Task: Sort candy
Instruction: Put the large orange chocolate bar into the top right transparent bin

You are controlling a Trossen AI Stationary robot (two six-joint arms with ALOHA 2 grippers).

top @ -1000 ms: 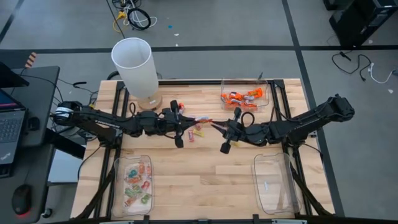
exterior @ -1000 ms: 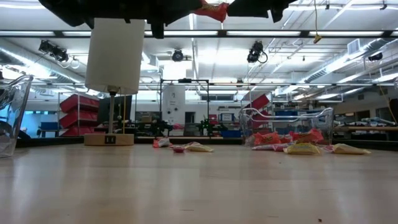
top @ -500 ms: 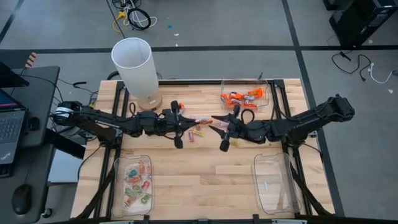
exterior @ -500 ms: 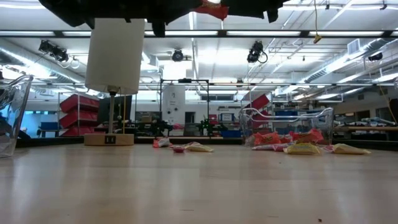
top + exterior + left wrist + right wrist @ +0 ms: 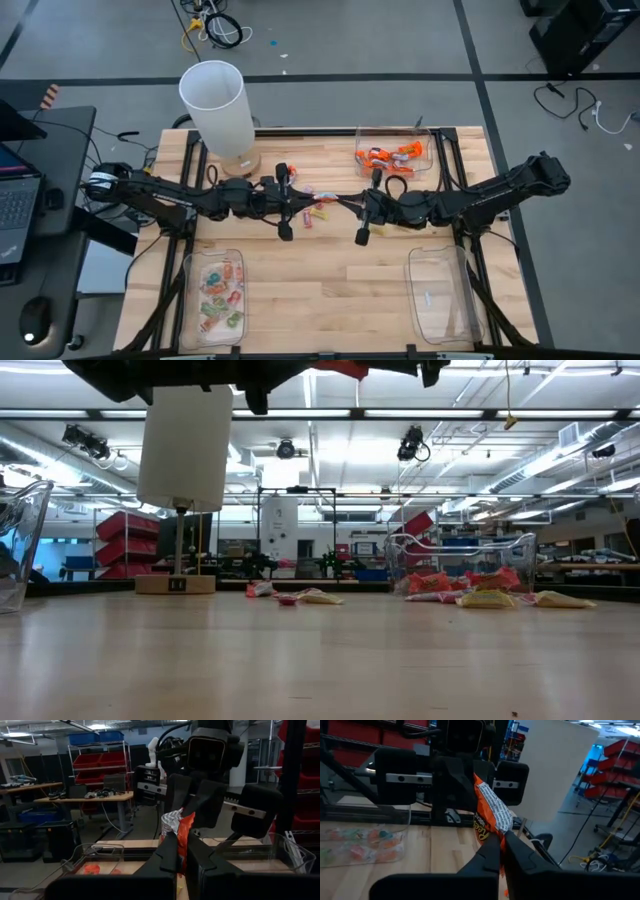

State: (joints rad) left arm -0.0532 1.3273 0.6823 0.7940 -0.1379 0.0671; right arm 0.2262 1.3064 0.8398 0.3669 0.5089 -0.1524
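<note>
An orange candy (image 5: pixel 489 815) is pinched by both closed grippers, left (image 5: pixel 300 196) and right (image 5: pixel 350 203), beside the white cylinder (image 5: pixel 217 105), apparently for handover.

The high view looks straight down on the whole tabletop (image 5: pixel 330 290) from well above. The low view sits at its surface, facing level into the workshop. Each wrist view looks close along its own pincer toward the other arm; both share the orange candy wrapper (image 5: pixel 184 837).

Pale wood-plank table (image 5: pixel 330 275); clear glossy plastic trays (image 5: pixel 440 295); crinkly shiny candy (image 5: pixel 490 810) wrapper.
</note>
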